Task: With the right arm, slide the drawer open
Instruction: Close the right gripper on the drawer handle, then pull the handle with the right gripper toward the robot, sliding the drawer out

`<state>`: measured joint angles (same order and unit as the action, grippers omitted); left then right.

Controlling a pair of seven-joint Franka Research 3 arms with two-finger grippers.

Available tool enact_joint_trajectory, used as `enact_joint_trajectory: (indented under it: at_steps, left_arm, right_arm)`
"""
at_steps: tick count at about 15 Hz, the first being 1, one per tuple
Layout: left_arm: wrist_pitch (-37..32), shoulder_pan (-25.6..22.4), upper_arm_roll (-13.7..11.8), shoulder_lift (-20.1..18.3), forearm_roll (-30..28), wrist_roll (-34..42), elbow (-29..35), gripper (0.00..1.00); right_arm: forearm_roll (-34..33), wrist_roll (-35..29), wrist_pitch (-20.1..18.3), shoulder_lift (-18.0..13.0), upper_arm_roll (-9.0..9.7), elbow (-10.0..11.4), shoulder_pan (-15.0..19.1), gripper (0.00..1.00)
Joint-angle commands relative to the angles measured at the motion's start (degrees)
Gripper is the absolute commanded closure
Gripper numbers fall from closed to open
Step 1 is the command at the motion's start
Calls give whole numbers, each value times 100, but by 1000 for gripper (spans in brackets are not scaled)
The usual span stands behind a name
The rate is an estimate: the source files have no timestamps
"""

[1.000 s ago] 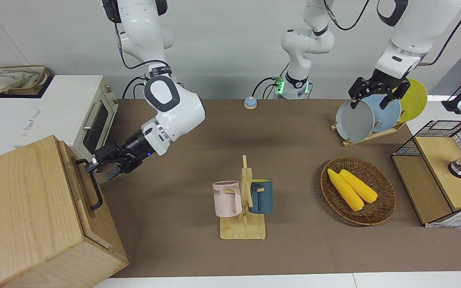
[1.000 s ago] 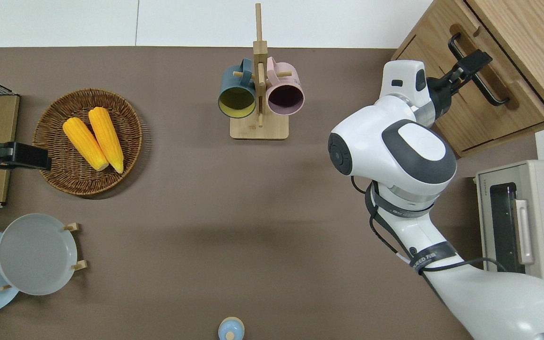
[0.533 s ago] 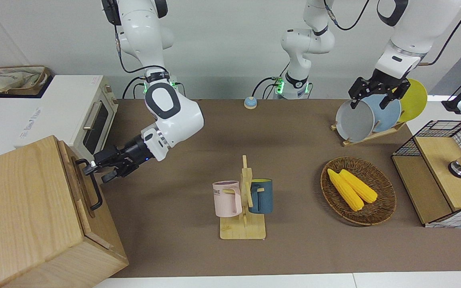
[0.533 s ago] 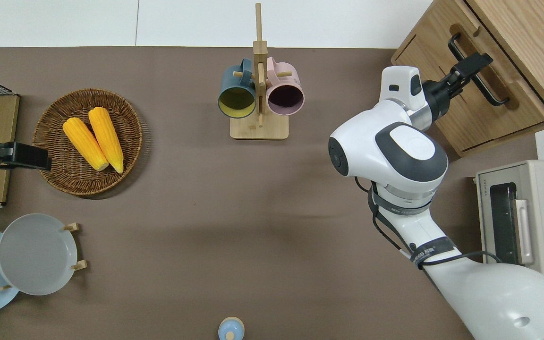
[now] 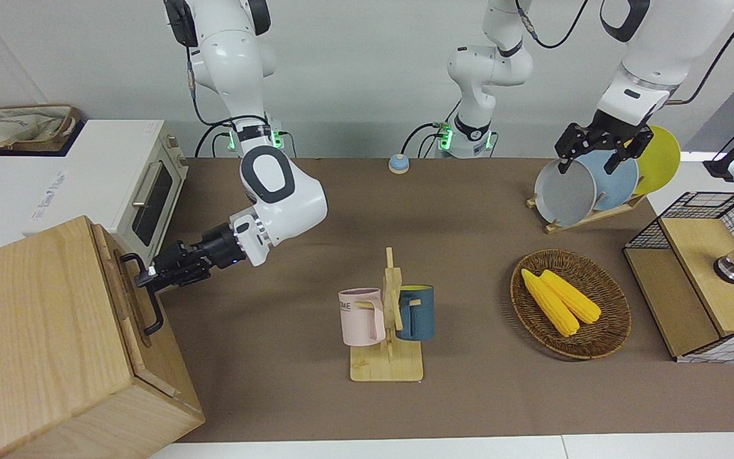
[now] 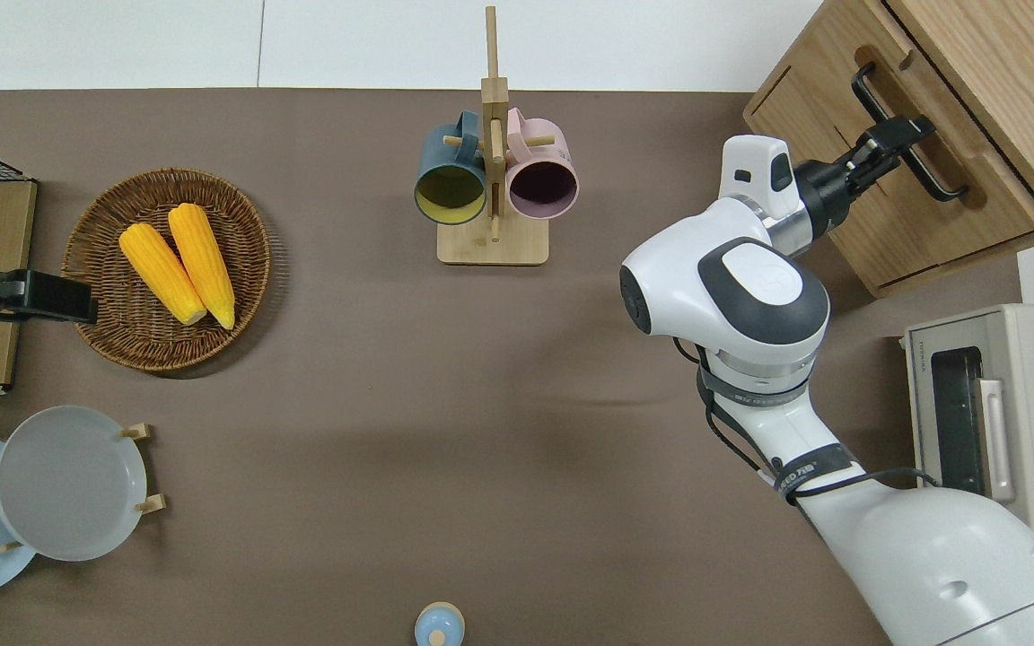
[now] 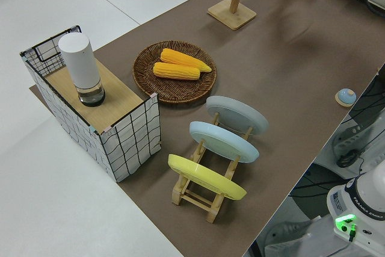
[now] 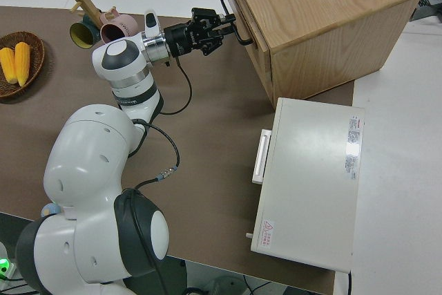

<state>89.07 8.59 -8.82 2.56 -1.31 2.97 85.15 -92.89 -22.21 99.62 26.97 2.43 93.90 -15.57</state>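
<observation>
The pale-wood drawer (image 5: 126, 299) sits shut in the top of the big wooden box (image 5: 35, 331) at the right arm's end of the table. It also shows in the overhead view (image 6: 984, 211) and the right side view (image 8: 250, 36). Its black bar handle (image 5: 151, 309) runs across the front. My right gripper (image 5: 152, 278) reaches level at the handle's end nearer the robots, and its fingers look closed on the bar (image 6: 899, 139), (image 8: 222, 29). The left arm is parked, its gripper (image 5: 596, 153) open.
A white toaster oven (image 5: 150, 185) stands beside the box, nearer the robots. A mug rack (image 5: 386, 331) with two mugs stands mid-table. A basket of corn (image 5: 609, 331), a plate rack (image 5: 587, 220) and a wire-mesh rack (image 5: 692, 280) lie toward the left arm's end.
My right gripper has moved along the handle, away from the robots, and its fingers have narrowed onto the bar. The drawer has not moved. The left arm has stayed still.
</observation>
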Motion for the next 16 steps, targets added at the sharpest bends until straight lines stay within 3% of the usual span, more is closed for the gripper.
enact_joint_trajectory:
  at_steps: [1,6,11,16]
  left_arm:
    - [5,99,-93,69,78,37,-112,5]
    - [5,99,-93,69,78,37,-112,5]
    - [5,99,-93,69,78,37,-112,2]
    - [5,99,-93,69,87,37,-112,5]
  right_arm:
    - [-194,14,-117,28,-32,76,-25,957]
    - [-186,-3,-170,28,-32,76,-52,1000]
    - [-80,-249,-591,37,-23,76,-385,1000]
    - [552,-495,-891,-7,-23,23,-781,1000]
